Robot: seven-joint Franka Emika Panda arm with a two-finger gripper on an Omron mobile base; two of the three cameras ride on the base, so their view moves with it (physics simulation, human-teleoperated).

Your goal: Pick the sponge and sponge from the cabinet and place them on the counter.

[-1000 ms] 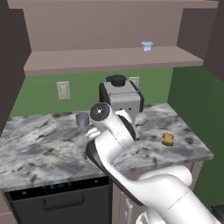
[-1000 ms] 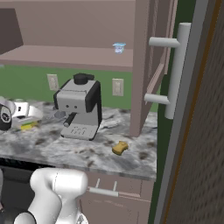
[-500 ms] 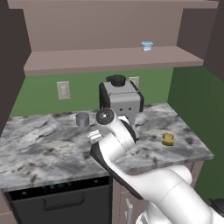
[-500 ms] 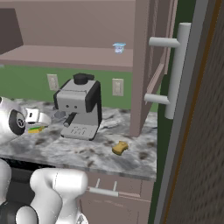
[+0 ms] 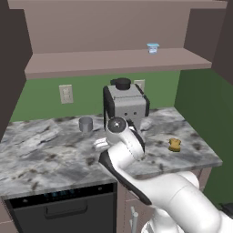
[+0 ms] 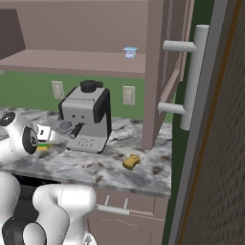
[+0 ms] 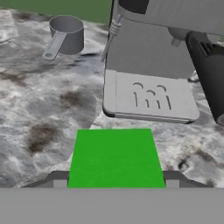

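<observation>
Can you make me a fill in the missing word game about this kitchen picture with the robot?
1. The gripper holds a sponge whose top is bright ____.
2. The tan sponge lies on the marble ____.
3. The small white cup with the blue rim stands on the cabinet ____.
4. The grey measuring cup sits beside the ____ machine.

Missing words: green, counter, shelf, coffee
</observation>
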